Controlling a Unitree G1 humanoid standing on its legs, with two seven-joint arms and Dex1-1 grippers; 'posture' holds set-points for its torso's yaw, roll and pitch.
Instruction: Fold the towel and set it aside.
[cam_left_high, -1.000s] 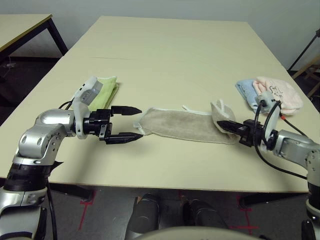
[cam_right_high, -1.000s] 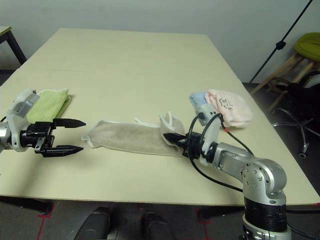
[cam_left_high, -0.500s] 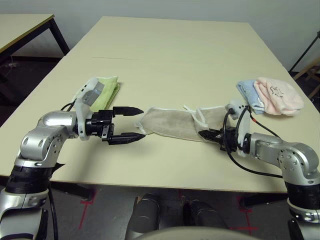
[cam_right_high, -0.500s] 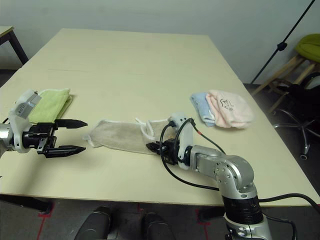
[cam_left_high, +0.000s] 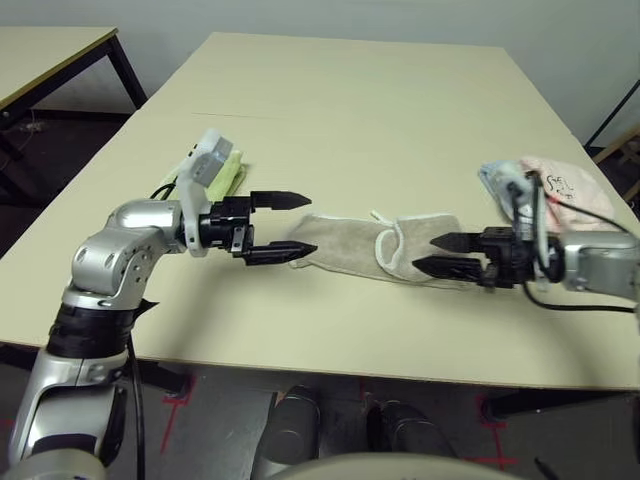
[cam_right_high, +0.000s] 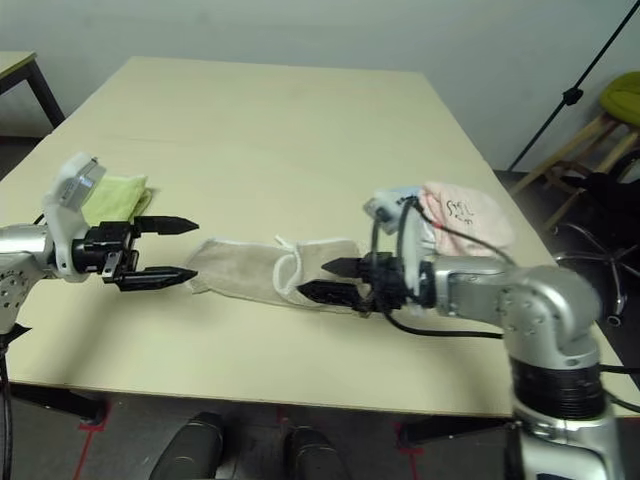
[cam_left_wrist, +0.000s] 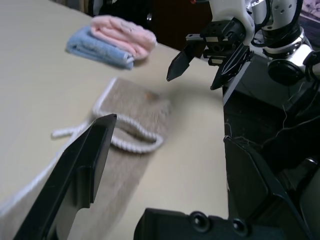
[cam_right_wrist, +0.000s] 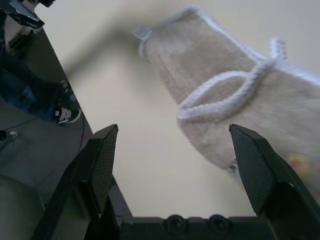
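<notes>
Since a second ago the right gripper (cam_left_high: 438, 254) has let go of the towel (cam_left_high: 385, 246), risen and spread wide; the towel's right end now lies folded leftward. The left gripper (cam_left_high: 300, 224) has moved right, jaws wide, level, at the towel's left end. The right forearm hides part of the pink and blue cloths (cam_left_high: 560, 185).

I see the cream table (cam_left_high: 330, 90) carrying 4 cloths: the towel (cam_left_high: 370, 245), a green towel (cam_left_high: 228, 172), blue (cam_left_wrist: 95, 42) and pink (cam_left_wrist: 125, 34) cloths.
</notes>
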